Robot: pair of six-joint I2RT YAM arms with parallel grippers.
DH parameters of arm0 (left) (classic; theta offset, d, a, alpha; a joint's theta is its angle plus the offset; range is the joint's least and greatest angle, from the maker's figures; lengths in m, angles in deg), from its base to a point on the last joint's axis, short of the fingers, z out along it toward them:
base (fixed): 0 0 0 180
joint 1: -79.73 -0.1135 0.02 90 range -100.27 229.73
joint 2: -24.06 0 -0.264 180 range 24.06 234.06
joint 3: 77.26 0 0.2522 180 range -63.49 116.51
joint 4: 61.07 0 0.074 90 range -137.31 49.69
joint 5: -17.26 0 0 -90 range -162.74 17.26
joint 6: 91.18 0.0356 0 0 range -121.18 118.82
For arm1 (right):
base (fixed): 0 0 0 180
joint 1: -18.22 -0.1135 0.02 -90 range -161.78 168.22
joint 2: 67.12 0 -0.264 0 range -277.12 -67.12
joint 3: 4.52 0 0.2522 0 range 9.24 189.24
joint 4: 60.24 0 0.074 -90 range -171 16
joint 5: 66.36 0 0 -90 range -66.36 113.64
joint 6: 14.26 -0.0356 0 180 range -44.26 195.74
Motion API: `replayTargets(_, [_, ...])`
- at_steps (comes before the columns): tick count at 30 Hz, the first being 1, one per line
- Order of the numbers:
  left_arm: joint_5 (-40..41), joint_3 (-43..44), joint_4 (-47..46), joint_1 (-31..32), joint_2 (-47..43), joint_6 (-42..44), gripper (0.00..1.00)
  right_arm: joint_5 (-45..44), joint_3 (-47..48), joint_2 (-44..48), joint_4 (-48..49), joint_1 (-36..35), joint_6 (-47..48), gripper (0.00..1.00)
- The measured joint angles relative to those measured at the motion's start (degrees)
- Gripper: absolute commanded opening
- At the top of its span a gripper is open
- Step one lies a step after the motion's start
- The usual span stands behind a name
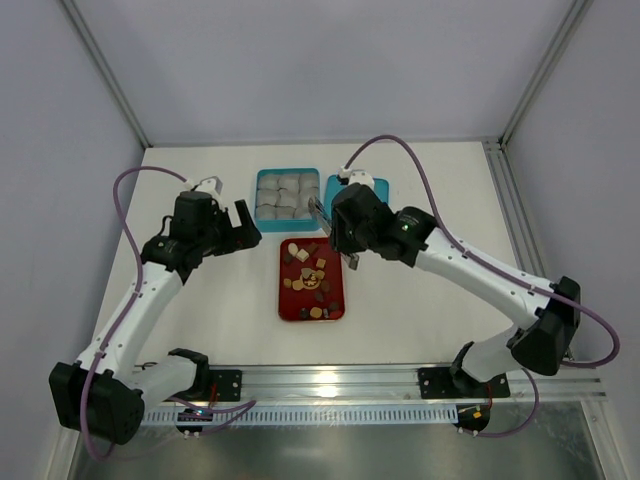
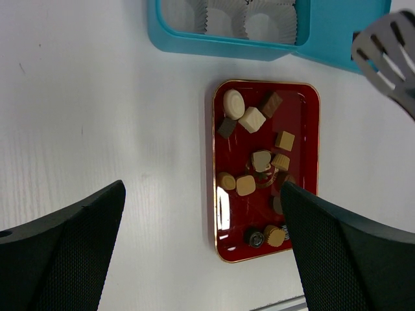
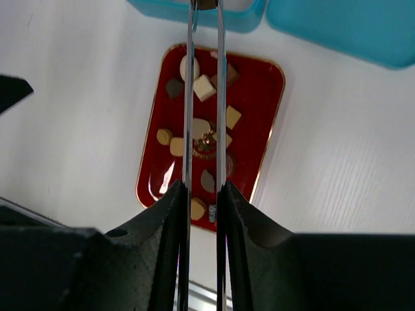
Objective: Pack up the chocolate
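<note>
**A:** Plenty of chocolate [image 1: 310, 280] sits loose in the red tray [image 1: 284, 300], mid-table, just near of the teal box [image 1: 260, 180] of paper cups [image 1: 287, 196].

**B:** Right gripper [image 3: 202, 207] is clamped on the tongs [image 3: 188, 97], tips out by the box's near edge. There's something dark between them, I can't tell what. Left gripper [image 1: 245, 228] hangs wide open, left of the tray.

**A:** Danger?

**B:** Thin blades, tiny sweets: an off-centre squeeze could flick one away, or a drop could clip a cup's rim.
</note>
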Motion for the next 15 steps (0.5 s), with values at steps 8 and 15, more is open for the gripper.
replayTargets(8, [1.36, 0.00, 0.02, 0.00, -0.74, 0.00, 1.00, 2.54, 15.72, -18.05, 9.70, 6.32, 7.48, 0.17])
replayTargets(15, [2.23, 0.00, 0.02, -0.02, -1.16, 0.00, 1.00, 5.14, 26.18, -32.65, 13.92, 7.80, 10.69, 0.17])
